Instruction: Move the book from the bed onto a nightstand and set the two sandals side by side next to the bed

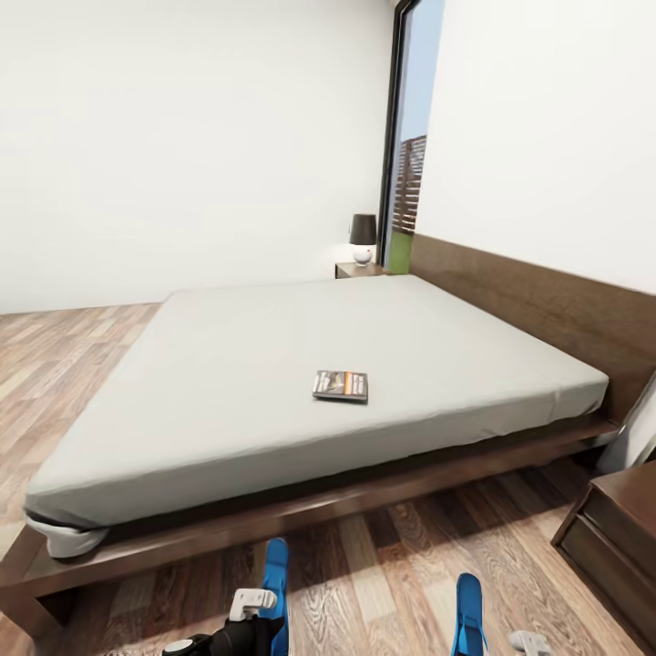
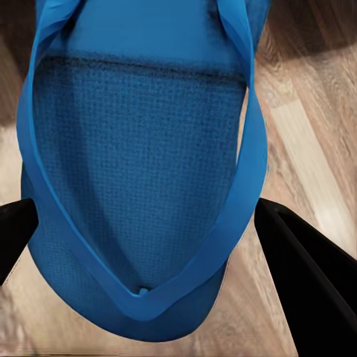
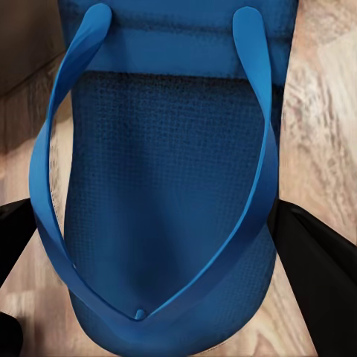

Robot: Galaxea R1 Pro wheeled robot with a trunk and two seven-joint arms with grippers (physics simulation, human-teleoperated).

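**Both tools at the blue sandals beside the bed**

The left tool (image 2: 149, 223) has its two black fingers (image 2: 309, 286) spread wide, one on each side of a flat bright blue sandal (image 2: 137, 160) with a thin blue thong strap. The sole lies between the fingers; whether the fingers press on its edges cannot be told, since only their tips show at the frame edges. The right tool (image 3: 149, 245) stands the same way around the second flat bright blue sandal (image 3: 160, 186): dark fingers (image 3: 320, 275) apart at either edge of the sole, contact unclear.

From the head view, the left-hand sandal (image 1: 276, 583) and the right-hand sandal (image 1: 469, 610) lie over the light brown wood-plank floor (image 1: 383, 574), near each other, heels pointing toward the bed, close to its long side.

The small thin paperback book with an orange band (image 1: 341, 385) lies flat on the plain light grey-white mattress of the large low dark brown wooden platform bed (image 1: 273, 519), nearer the headboard side. A small dark reddish-brown wooden nightstand (image 1: 358, 270) stands at the far side of the bed, carrying a dark-shaded lamp (image 1: 363, 237). Another dark wooden surface (image 1: 620, 538) stands at the near right of the bed.
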